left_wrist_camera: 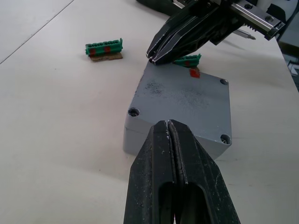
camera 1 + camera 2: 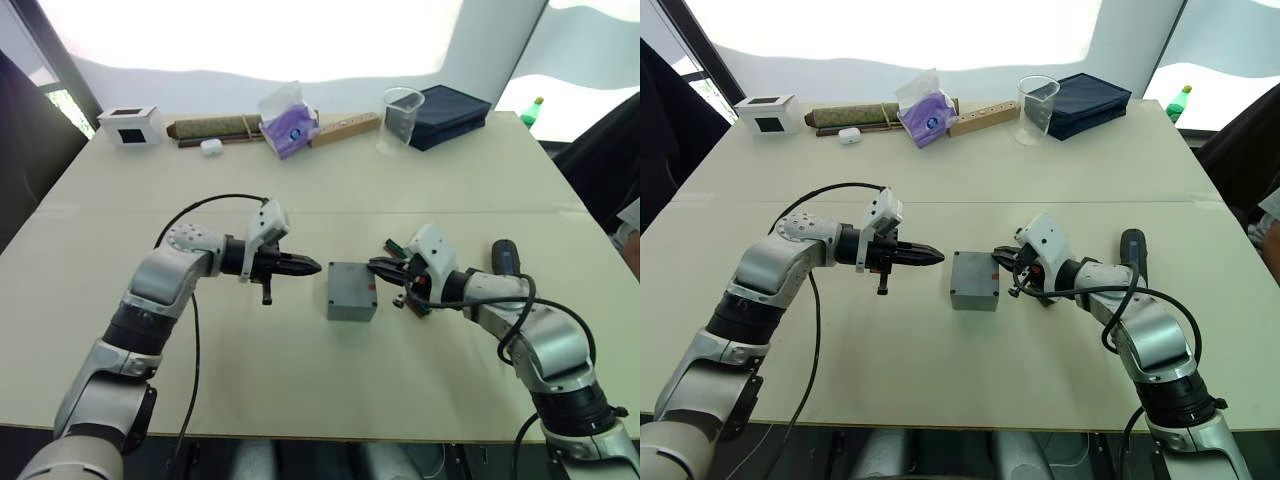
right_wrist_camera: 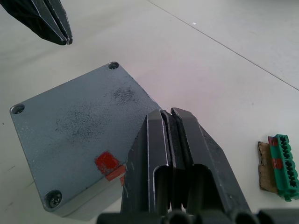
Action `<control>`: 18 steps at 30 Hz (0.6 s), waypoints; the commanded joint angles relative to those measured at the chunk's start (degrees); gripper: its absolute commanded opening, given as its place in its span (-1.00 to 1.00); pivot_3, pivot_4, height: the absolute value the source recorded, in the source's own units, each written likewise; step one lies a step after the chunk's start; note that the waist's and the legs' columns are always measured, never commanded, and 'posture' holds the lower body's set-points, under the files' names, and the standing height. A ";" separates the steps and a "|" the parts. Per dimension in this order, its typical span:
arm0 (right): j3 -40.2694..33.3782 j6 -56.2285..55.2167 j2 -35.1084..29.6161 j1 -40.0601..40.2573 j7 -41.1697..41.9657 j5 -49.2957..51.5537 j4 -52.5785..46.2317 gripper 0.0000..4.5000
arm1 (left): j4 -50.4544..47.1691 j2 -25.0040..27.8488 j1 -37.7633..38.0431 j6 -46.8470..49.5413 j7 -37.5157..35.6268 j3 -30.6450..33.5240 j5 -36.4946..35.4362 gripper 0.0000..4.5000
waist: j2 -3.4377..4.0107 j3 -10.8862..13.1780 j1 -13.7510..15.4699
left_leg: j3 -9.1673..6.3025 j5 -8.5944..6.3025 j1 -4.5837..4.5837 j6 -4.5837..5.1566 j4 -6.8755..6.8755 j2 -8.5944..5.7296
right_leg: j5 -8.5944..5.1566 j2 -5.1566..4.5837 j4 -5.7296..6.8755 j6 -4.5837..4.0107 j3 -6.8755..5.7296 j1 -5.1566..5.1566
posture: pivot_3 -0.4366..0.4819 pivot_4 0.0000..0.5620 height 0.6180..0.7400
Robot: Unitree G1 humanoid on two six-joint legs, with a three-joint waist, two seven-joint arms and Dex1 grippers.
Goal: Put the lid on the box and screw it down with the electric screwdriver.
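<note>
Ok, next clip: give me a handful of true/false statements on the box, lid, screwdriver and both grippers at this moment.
1. The lid already sits on the box. True.
2. The left gripper is holding the electric screwdriver. False: its fingers are shut on nothing, just left of the box; the electric screwdriver lies on the table beside the right arm.
3. The right gripper is shut, at the box's right edge near the red mark. True.
4. Every corner hole of the lid has a screw in it. False: the right wrist view shows one corner with a screw and two empty holes.
</note>
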 commanded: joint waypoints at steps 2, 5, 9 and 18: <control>0.39 -0.58 0.22 -0.77 0.34 -0.03 -0.59 -0.96 | -2.21 0.31 -0.49 0.25 0.61 1.04 -0.80 -1.00 | 0.00 0.00 0.00 | 0.00 0.00 0.00 0.00 0.00 0.00 | 0.00 0.00 0.00 0.00 0.00 0.00 | -0.05 -0.47 1.00; 0.57 -0.77 0.30 -0.62 0.55 -0.03 -0.38 -0.96 | -2.45 0.34 -0.41 0.48 0.89 1.04 -0.96 -1.00 | 0.00 0.00 0.00 | 0.00 0.00 0.00 0.00 0.00 0.00 | 0.00 0.00 0.00 0.00 0.00 0.00 | -0.05 -0.47 1.00; 0.69 -0.56 0.17 -0.38 0.87 0.06 -0.28 -0.96 | -3.35 0.58 -0.14 1.13 1.37 0.98 -1.30 -1.00 | 0.00 0.00 -0.01 | 0.00 0.00 0.00 0.00 0.00 0.00 | 0.00 0.00 0.00 0.00 0.00 0.00 | -0.05 -0.47 1.00; -0.31 1.72 -1.09 0.09 1.08 0.93 -2.05 0.48 | -4.24 0.25 -0.23 2.01 2.21 0.90 -1.58 -1.00 | 0.00 0.00 -0.02 | 0.00 0.00 0.01 0.00 -0.01 0.00 | 0.00 0.00 0.00 0.00 0.00 0.01 | -0.05 -0.47 1.00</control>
